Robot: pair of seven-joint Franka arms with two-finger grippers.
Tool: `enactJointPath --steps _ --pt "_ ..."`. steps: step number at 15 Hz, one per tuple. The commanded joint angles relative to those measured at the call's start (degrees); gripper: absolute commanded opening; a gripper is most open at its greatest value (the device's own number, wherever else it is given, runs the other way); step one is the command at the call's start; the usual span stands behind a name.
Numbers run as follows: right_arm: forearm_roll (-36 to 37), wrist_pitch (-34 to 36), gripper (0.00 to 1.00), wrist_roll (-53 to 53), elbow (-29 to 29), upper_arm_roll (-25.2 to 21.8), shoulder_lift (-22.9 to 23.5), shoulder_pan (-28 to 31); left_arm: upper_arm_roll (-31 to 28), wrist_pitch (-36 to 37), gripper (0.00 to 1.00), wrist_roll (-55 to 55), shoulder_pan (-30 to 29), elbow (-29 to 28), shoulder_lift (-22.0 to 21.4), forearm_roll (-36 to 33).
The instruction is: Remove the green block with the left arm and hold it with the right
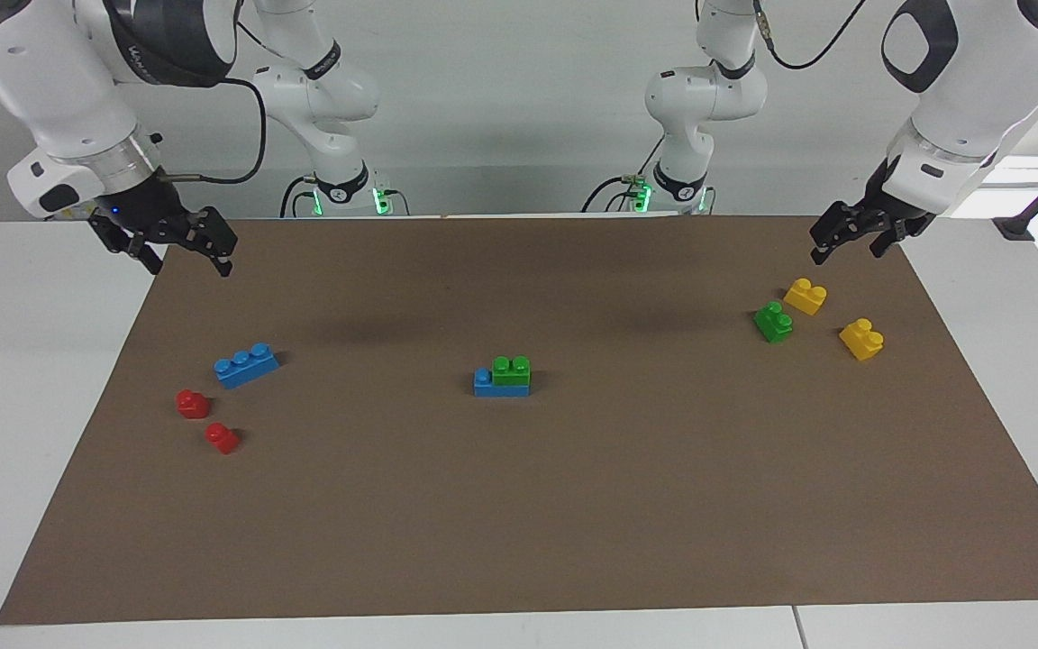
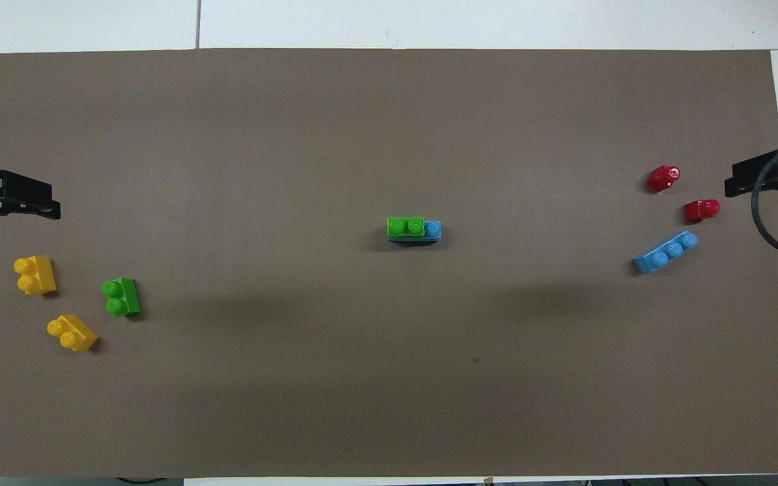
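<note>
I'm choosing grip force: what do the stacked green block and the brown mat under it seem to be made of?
The green block looks like hard moulded plastic, glossy, with bright highlights on its two studs. The brown mat looks like matte paper or thin card: flat, with no shine and crisp straight edges. I cannot tell which.

Both arms are glossy white, built of rounded segments with dark grey caps and black rings at the joints. The right claw (image 1: 184, 251) and the left claw (image 1: 857, 236) are matte black, linked metal. Black cables loop from the wrists. Green lights glow at both bases.
</note>
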State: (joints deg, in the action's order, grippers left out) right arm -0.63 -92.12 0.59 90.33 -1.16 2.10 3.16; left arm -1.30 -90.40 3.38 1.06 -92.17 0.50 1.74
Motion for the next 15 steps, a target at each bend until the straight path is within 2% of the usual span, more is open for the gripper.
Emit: enactJointPath --steps 1,8,11,15 --pt "0.7 0.1 1.0 -0.9 1.0 0.5 -0.8 0.6 -0.5 -0.5 1.0 0.7 0.4 -1.7 -1.7 0.5" --pt "0.5 0.4 1.0 -0.9 1.0 0.5 -0.9 0.5 -0.5 -0.3 1.0 1.2 0.3 -1.8 -1.7 0.5" --pt "0.4 0.0 1.0 -1.2 1.1 0.5 -0.9 0.7 -0.5 -0.5 1.0 7.3 0.5 -1.8 -1.7 0.5" --pt "0.4 -1.0 1.0 9.0 1.1 0.5 -0.8 -0.1 -0.3 -0.5 1.0 15.4 1.0 -1.5 -1.9 0.7"
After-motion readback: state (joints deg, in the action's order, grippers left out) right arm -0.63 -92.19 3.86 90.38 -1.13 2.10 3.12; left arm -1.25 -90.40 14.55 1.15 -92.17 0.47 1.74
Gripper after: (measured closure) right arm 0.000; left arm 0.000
